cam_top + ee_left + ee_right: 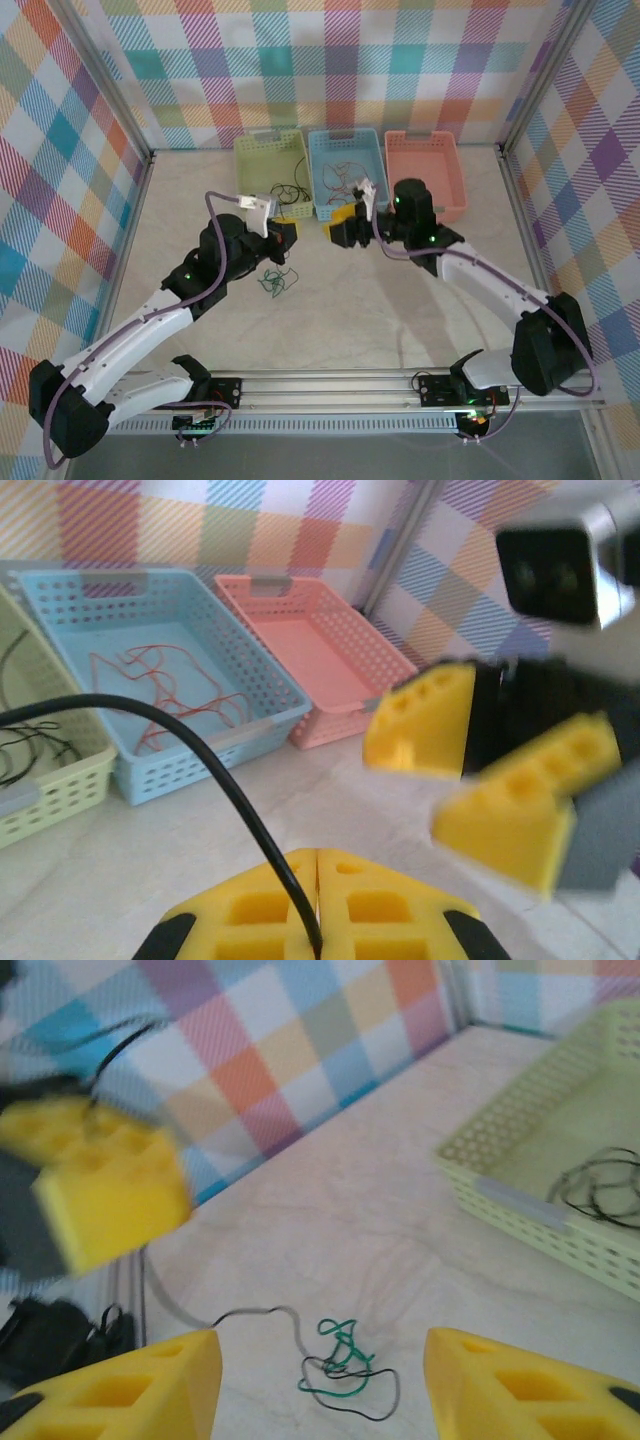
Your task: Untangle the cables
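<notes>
Nearest the arm bases, on the bare table (400, 320): a small green cable (272, 281) tangle, lying loose w/ a thin dark strand (262, 1312) looped through it. In the R wrist view that strand trails off left across the table. Neither claw touches the tangle.

Just past it, mid-table, the two claws face each other, close but apart. L claw (317, 880): yellow fingers pressed fully together, pinching a black cable (100, 704) in the seam between the pads. The cable rises from there, arcs up & left, and leaves the L wrist view over the baskets. R claw (320, 1370): fingers spread wide w/ nothing between them. It hangs above the table, and the green tangle shows below in the gap. In the L wrist view it's blurred.

Far side, along the back wall: 3 baskets in a row, side by side.
- Green basket (560, 1235), left, has a black coil (585, 1195) on its floor. Can't tell if it's the same cable the L claw has.
- Blue basket (200, 750), middle, has a red/orange cable (165, 685) sprawled in loose loops inside.
- Pink basket (365, 665), right.
</notes>
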